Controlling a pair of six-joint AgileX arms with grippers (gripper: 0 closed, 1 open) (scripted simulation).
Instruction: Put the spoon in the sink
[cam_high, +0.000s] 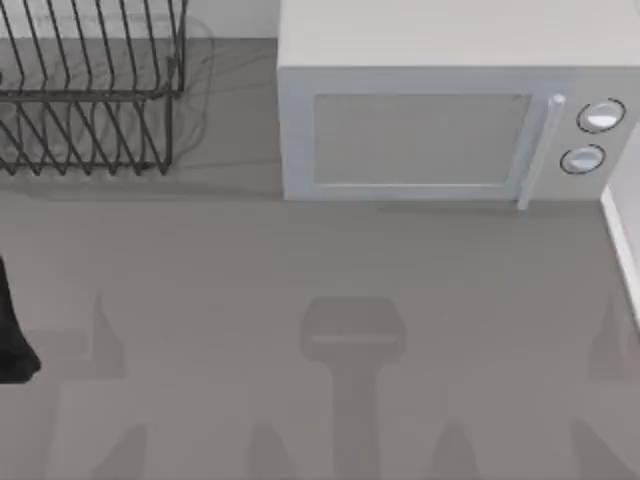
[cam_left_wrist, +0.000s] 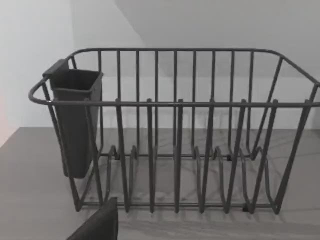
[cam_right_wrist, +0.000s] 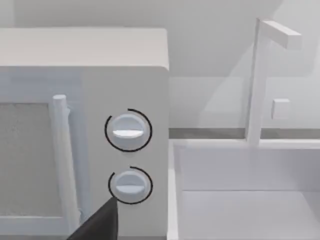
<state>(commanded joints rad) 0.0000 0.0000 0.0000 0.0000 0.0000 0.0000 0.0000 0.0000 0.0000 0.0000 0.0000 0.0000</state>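
Search comes first, as I judge it: I cannot tell where the spoon lies, so the step in hand is finding it before any reach.

At the table's far left, my left arm (cam_high: 14, 330) sits at the edge of the top view. Its wrist camera faces the wire dish rack (cam_left_wrist: 175, 130) at the back left corner. A sliver of the left gripper (cam_left_wrist: 97, 226) is in that view, and I cannot tell whether it is spread or pressed together. A dark cutlery cup (cam_left_wrist: 75, 125) hangs on one end of the rack, and its inside is hidden from me. That is where I would look first, coming over its mouth from above, because the rack's wires would foul a sideways approach.

The grey table (cam_high: 320, 260) runs across the middle. At the back, right of centre, stands the white microwave (cam_high: 440, 120) with its door closed, a bar handle (cam_high: 540, 150) and two dials (cam_right_wrist: 128, 131). It lies between rack and sink, so a carry should pass in front of it.

The sink (cam_right_wrist: 240, 200) sits just beside the microwave on the right, its rim (cam_high: 622, 250) at the top view's right edge, and a tall faucet (cam_right_wrist: 255, 80) rises behind the basin. The right gripper (cam_right_wrist: 97, 225) faces that way, and I cannot tell its state either. I would drop into the basin forward of the faucet.
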